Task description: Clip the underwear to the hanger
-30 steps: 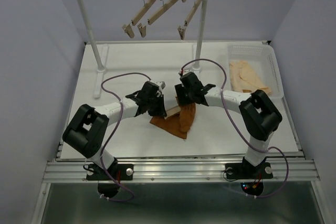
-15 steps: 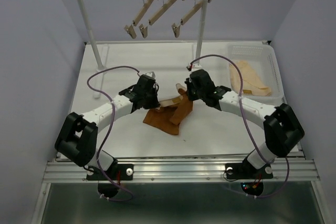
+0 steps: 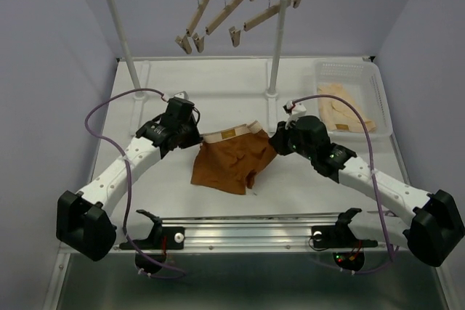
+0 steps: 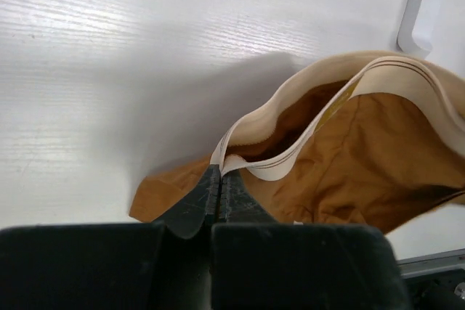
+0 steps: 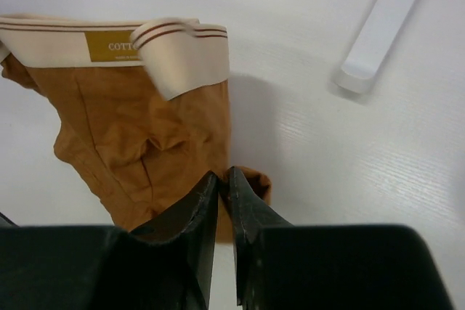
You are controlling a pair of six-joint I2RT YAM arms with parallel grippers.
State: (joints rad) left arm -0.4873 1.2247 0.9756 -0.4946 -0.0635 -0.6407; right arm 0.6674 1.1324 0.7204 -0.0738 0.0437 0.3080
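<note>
Clamps the left tool, black fingers pressed flat together, on the left end of the pale tan waistband of the rust-brown boxer-style fabric underwear. Pinches with the right tool, narrowed to a thin slit, the brown fabric at the garment's right edge, just below the folded-over end of the waistband. Holds the underwear spread between the two tools over the middle of the white desk, waistband toward the far side, legs toward the near edge; cannot tell whether the lower hem rests on the surface or hangs just clear. Shows, in the left wrist view, the waistband gaping open beyond the fingertips. Hangs, well apart at the far side, three straight light-wood hangers with end clips and thin wire hooks, all tilted, on the silver rail of a white rack. Has, at the far right corner, a white plastic basket with pale cream garments inside.
</note>
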